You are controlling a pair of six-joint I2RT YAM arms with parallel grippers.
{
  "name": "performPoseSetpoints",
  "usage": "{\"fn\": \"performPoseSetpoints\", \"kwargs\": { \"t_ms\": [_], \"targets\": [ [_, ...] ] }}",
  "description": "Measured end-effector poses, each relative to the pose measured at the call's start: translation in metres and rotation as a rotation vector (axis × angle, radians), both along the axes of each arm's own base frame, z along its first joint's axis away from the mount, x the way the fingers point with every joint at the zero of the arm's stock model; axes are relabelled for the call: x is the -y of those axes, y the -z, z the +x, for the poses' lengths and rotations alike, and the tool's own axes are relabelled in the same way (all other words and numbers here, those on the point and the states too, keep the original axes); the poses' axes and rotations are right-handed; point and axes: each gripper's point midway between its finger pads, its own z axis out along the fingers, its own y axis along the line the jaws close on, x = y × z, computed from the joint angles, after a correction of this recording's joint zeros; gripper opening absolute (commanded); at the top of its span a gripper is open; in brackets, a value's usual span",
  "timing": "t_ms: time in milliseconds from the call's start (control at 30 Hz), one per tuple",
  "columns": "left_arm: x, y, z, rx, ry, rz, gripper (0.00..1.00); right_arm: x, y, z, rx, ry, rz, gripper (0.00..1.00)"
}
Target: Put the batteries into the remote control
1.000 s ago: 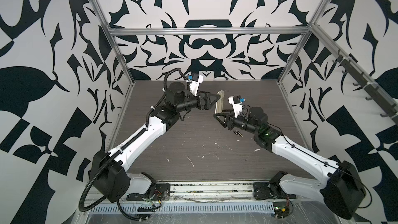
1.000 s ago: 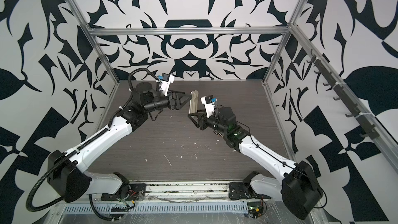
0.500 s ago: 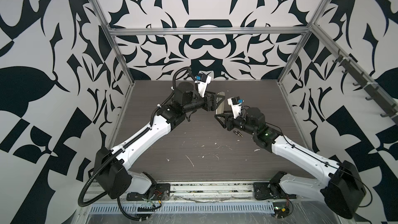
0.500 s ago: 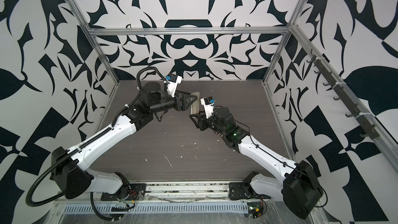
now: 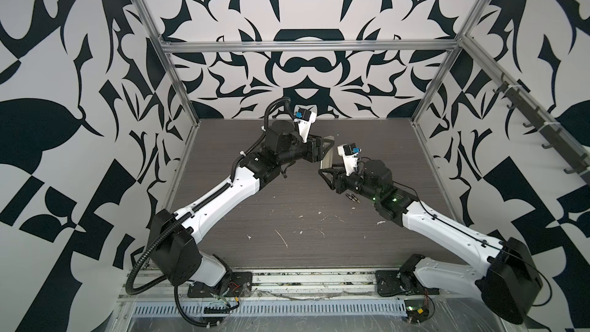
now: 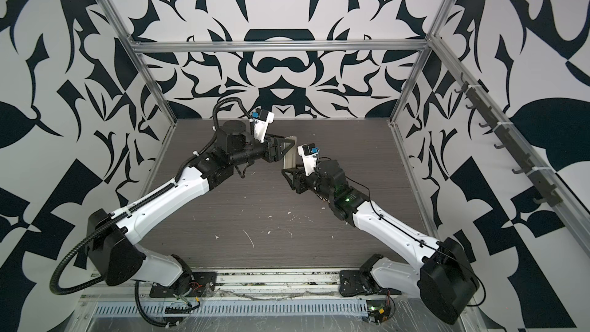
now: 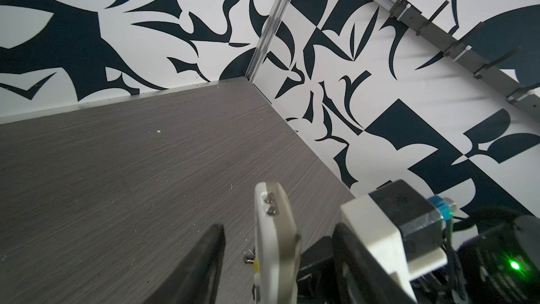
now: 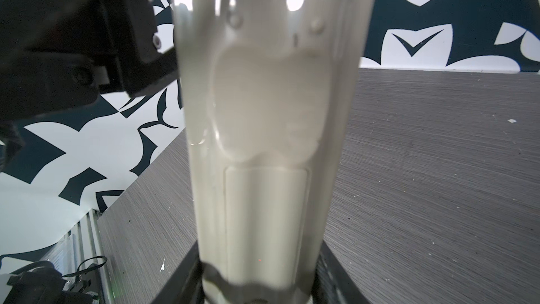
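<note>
- Grey table point(image 5: 287, 218) inside patterned walls.
- Right gripper point(image 8: 260, 290) pinches the remote point(image 8: 263, 106) at its lower end, holding it upright.
- Left gripper point(image 7: 279, 228) jaws stand spread around the remote's upper end, a gap visible on one side.
- Batteries point(image 5: 351, 198) lie side by side on the table, beside the right arm.
</note>
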Motion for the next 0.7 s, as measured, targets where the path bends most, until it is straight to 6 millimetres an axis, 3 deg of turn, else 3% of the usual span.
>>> {"fn": "performPoseSetpoints", "kwargs": {
  "t_ms": [433,700],
  "targets": [
    [0.009,0.020,0.005,-0.045,0.004,0.020,0.56,0.000,0.005,0.002,-0.009,0.017,-0.009,0.00],
    [0.016,0.020,0.008,-0.045,0.009,0.019,0.52,-0.002,0.008,0.002,-0.016,0.017,-0.014,0.00]
  ]
}}
